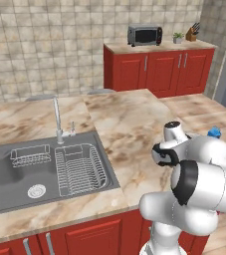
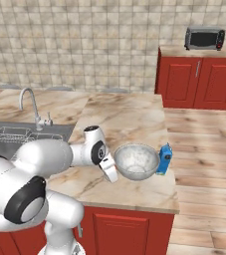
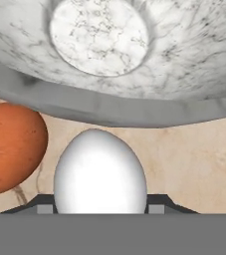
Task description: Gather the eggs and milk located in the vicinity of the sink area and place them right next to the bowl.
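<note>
In the hand view a white egg point(image 3: 99, 172) sits between my two dark fingertips, and my gripper point(image 3: 99, 206) is shut on it. A brown-orange egg point(image 3: 10, 147) lies on the marble counter just to its left. The speckled grey-white bowl point(image 3: 109, 107) is directly ahead, its rim nearly touching both eggs. From the right base view my gripper point(image 2: 109, 172) hangs low at the bowl's point(image 2: 137, 162) left side. The blue milk point(image 2: 164, 159) carton stands upright against the bowl's right side, and its top peeks past my arm point(image 1: 213, 132).
The steel sink point(image 1: 35, 169) with a wire dish rack point(image 1: 79, 169) and chrome faucet point(image 1: 57, 117) lies to the left. The counter's front edge point(image 2: 134, 205) runs close below the bowl. A microwave point(image 1: 144, 35) sits on the far red cabinets.
</note>
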Robot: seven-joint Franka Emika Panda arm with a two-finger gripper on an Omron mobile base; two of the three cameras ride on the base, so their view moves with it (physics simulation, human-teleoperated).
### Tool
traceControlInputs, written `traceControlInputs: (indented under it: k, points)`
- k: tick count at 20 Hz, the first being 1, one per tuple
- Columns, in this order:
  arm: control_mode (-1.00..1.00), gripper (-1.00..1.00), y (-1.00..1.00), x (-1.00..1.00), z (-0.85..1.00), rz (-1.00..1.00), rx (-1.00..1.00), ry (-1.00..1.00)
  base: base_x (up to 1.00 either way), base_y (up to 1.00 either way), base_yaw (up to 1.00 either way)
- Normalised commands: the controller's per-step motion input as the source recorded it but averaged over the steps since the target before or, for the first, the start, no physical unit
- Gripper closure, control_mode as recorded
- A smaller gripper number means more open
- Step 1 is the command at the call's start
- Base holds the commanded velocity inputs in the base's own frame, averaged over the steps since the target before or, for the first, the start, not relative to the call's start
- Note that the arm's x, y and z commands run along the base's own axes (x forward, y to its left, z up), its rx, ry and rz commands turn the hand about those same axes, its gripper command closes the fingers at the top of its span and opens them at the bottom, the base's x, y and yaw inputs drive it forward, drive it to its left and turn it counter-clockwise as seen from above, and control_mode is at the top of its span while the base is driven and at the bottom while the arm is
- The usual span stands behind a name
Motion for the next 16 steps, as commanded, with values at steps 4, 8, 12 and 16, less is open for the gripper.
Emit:
traceControlInputs:
  k: [4,8,12,16]
  points:
    - [-1.00,1.00,-0.12,0.01,-0.16,0.00,0.00,0.00,0.00,0.00,0.00]
    - [-1.00,1.00,-0.13,0.02,-0.08,0.00,0.00,0.00,0.00,0.00,0.00]
    - [-1.00,1.00,-0.05,0.01,-0.03,0.00,0.00,0.00,0.00,0.00,0.00]
    - [-1.00,1.00,-0.02,0.03,-0.01,0.00,0.00,0.00,0.00,0.00,0.00]
